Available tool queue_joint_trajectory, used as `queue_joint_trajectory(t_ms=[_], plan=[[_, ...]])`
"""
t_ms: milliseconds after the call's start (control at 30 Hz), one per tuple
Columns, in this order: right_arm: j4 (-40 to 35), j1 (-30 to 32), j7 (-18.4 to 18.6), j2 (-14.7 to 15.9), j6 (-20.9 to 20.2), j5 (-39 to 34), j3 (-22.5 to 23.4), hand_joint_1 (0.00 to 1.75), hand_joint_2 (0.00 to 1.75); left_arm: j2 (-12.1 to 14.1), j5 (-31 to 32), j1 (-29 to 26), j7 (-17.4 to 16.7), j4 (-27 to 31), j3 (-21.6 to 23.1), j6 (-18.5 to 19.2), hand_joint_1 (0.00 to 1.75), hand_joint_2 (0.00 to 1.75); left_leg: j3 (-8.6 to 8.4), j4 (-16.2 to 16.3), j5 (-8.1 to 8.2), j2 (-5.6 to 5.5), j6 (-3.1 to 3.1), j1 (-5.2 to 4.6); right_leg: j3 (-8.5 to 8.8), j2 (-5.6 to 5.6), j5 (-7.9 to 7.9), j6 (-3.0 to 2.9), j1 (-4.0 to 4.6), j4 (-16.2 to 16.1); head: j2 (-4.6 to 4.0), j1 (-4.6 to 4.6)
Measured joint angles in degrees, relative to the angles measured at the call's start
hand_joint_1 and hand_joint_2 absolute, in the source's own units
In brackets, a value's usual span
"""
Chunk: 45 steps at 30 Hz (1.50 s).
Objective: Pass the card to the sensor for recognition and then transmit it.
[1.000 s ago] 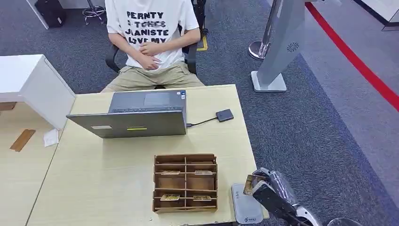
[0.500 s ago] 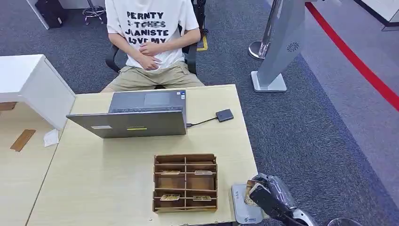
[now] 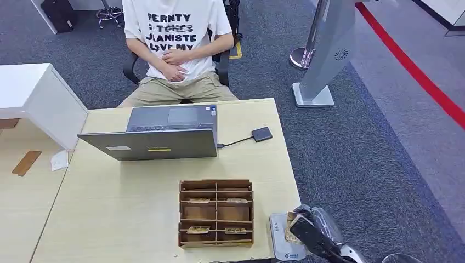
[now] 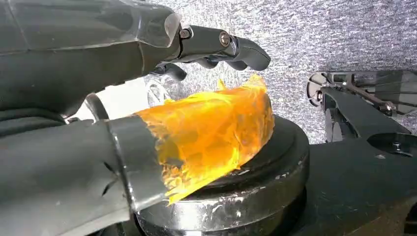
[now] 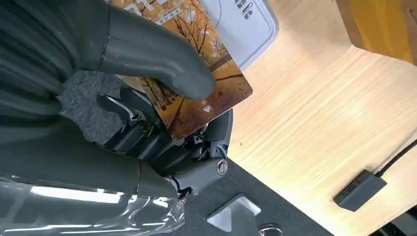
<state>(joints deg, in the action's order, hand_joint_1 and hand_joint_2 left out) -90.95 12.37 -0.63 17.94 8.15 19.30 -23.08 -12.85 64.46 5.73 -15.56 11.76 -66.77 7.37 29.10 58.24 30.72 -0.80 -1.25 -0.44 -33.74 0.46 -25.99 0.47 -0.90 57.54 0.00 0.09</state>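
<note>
The right hand's fingers and thick thumb pinch a card printed with autumn trees; the thumb lies across its face and the darker fingers back it from beneath. In the head view the right hand holds the card over the right edge of the grey card sensor, which lies flat at the near right corner of the light wooden surface. Whether card and sensor touch cannot be told.

Just left of the sensor stands a brown wooden card rack with divided compartments, several holding more cards. Beyond it an open laptop faces away, and a cable runs from its side to a small dark adapter near the far right edge. A person in a white printed shirt sits on a chair behind the surface, hands folded at the waist. To the right, on the grey carpet, stands a white kiosk stand.

The left hand hangs with fingers loosely curled and apart, holding nothing, its thumb wrapped in orange tape.
</note>
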Motion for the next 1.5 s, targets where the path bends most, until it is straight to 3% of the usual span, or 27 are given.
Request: queue_joint_trajectory(t_ms=[1500], plan=[[0.3, -1.4, 1.6, 3.2, 2.2, 0.6, -5.9, 1.75, 1.75, 0.0, 0.0, 0.0, -0.1, 0.0, 0.0, 0.0, 0.0, 0.0, 0.0, 0.0, 0.0, 0.0, 0.0, 0.0, 0.0, 0.0, 0.0, 0.0, 0.0, 0.0, 0.0, 0.0]])
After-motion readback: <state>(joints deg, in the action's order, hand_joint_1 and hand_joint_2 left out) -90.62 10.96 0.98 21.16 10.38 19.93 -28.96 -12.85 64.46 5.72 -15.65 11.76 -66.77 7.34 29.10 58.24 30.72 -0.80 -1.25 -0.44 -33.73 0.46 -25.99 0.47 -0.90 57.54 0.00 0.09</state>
